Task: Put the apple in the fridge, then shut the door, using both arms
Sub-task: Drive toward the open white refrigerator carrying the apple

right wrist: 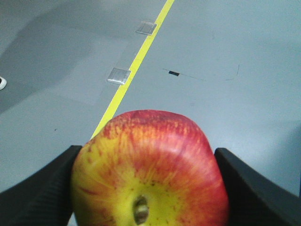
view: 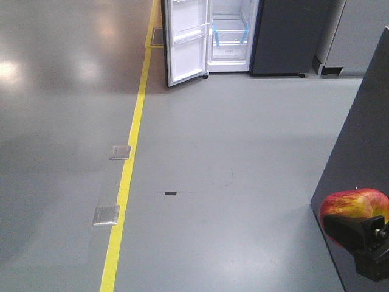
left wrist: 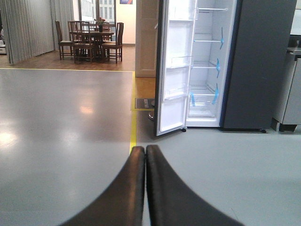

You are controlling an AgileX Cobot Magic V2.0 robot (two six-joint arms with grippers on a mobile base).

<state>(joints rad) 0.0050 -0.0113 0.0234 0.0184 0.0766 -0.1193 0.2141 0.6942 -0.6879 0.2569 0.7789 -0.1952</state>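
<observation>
Running across grey floor (view: 243,152) toward fridge (view: 231,30): yellow line (view: 129,167).

glossy grey floor (view: 243,152), yellow line (view: 131,152), dining table (left wrist: 92,34) and chairs (left wrist: 83,46), grey curtains (left wrist: 26,28)

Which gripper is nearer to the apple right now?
Right. The right gripper is clamped on the apple; the left gripper is shut and empty, aimed at the fridge.
</observation>
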